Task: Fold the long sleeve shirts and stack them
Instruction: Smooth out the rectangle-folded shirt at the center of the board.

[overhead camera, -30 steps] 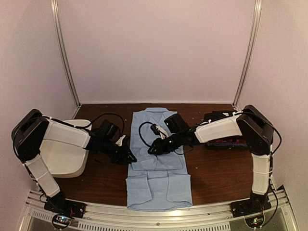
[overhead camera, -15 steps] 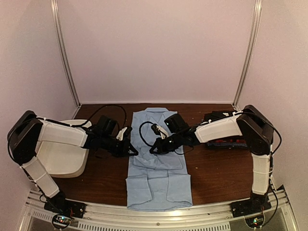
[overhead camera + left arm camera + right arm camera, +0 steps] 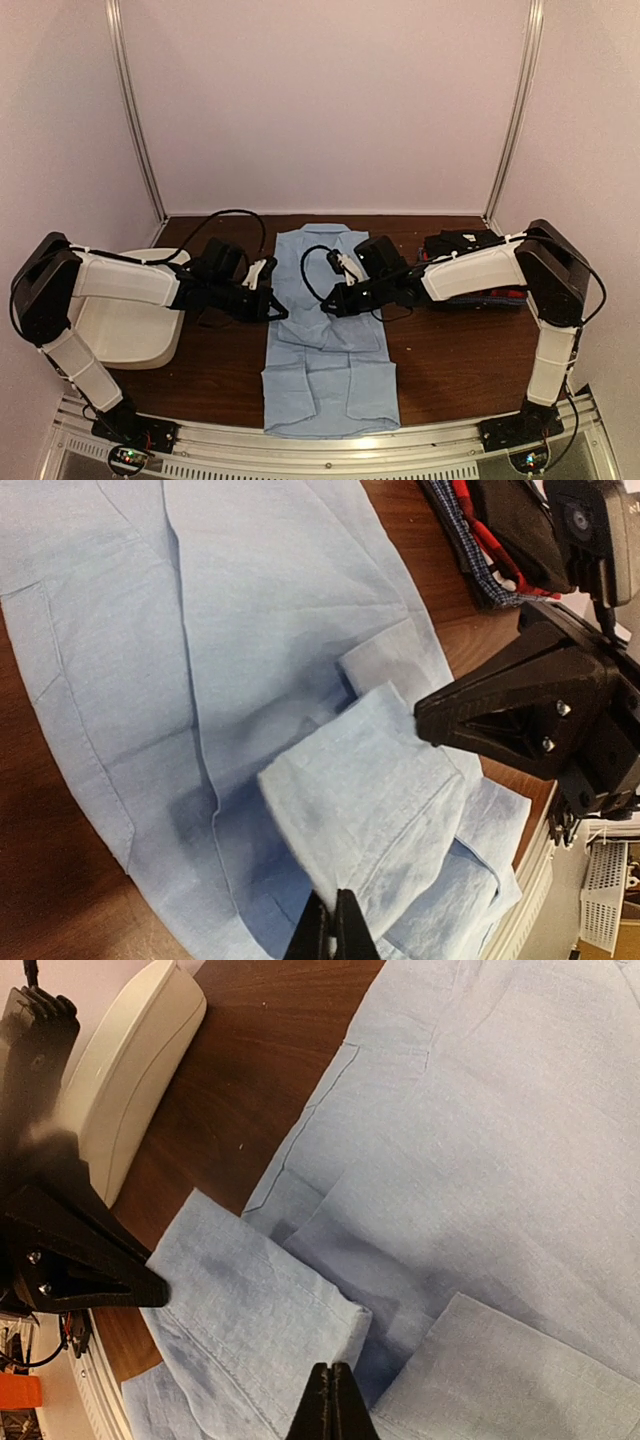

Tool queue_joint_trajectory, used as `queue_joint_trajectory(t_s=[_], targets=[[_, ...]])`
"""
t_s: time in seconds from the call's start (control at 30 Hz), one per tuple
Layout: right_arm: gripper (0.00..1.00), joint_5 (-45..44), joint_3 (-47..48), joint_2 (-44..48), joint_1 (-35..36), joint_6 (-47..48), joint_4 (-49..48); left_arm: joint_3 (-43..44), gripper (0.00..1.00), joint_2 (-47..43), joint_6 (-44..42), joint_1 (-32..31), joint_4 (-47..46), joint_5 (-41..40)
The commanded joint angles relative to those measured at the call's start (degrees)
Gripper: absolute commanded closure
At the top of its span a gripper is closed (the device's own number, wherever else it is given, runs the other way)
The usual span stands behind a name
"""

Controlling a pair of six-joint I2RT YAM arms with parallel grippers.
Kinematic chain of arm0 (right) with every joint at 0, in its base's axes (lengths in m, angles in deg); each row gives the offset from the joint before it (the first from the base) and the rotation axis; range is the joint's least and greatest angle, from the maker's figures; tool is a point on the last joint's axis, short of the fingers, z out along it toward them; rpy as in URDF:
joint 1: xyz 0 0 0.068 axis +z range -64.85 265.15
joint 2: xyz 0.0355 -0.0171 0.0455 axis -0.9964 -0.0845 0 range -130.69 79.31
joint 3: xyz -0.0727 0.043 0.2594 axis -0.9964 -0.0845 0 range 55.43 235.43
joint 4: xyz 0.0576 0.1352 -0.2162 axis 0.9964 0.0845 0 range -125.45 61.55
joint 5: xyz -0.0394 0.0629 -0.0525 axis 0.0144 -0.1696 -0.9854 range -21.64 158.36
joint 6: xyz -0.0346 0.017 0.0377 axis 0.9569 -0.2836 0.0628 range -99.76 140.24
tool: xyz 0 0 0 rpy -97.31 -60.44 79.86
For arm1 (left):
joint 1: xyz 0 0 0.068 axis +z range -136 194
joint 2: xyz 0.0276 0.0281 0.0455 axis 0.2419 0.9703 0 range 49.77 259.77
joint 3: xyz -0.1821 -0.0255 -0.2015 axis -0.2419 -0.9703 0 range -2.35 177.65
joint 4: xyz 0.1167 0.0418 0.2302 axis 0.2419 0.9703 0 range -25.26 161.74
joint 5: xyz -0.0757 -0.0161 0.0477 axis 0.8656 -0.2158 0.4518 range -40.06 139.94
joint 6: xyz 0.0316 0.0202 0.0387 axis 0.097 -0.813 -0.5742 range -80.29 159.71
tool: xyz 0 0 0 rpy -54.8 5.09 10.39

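Note:
A light blue collared shirt (image 3: 325, 365) lies flat in the middle of the table, collar at the far end. A folded flap of its sleeve (image 3: 370, 800) is raised off the body of the shirt (image 3: 500, 1140). My left gripper (image 3: 335, 928) is shut on one edge of that flap (image 3: 250, 1300), and my right gripper (image 3: 332, 1402) is shut on its opposite corner. In the top view the left gripper (image 3: 280, 313) and right gripper (image 3: 328, 308) face each other over the shirt's left half. Folded shirts in black, red and check (image 3: 478, 292) are stacked at the right.
A white plastic tub (image 3: 120, 330) sits at the left under my left arm, and its rim (image 3: 130, 1070) shows in the right wrist view. The stack of folded shirts (image 3: 480, 540) lies beside my right arm. Bare brown table (image 3: 450, 360) flanks the shirt.
Both grippers have closed on the sleeve flap. The left gripper rose slightly at the shirt's left edge, and the right gripper shifted slightly right with the cloth.

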Motion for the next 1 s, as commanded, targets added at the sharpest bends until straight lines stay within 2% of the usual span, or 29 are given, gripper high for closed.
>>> queue_joint_trajectory(t_s=[0.0,0.2,0.5,0.6,0.77,0.87,0.97], targets=[[1.0,-3.7,-1.3,1.6,-0.2,-0.2,-3.7,1.2,1.0,1.2,-1.0,-0.1,-0.9,-5.0],[1.0,-5.9,-1.2,-1.0,-0.2,0.0,-5.5,3.2,1.0,4.9,0.0,-0.1,1.9,-10.3],[1.0,-8.6,0.7,-4.4,-0.5,0.3,-6.0,5.3,1.0,9.7,1.7,-0.1,3.7,-13.2],[0.91,-9.0,1.2,-4.4,-0.5,0.9,-4.2,5.3,1.0,10.1,2.0,-0.1,5.1,-13.9],[0.65,-12.8,2.3,-1.5,-0.5,2.3,1.1,5.4,0.86,9.4,2.1,-0.1,5.7,-13.9],[0.62,-14.5,2.9,1.5,-0.5,3.3,3.4,6.0,0.76,8.1,2.1,-0.1,6.9,-14.3],[0.66,-14.7,2.3,4.5,-0.3,3.7,5.1,6.4,0.7,6.1,1.9,-0.1,8.0,-14.5]])
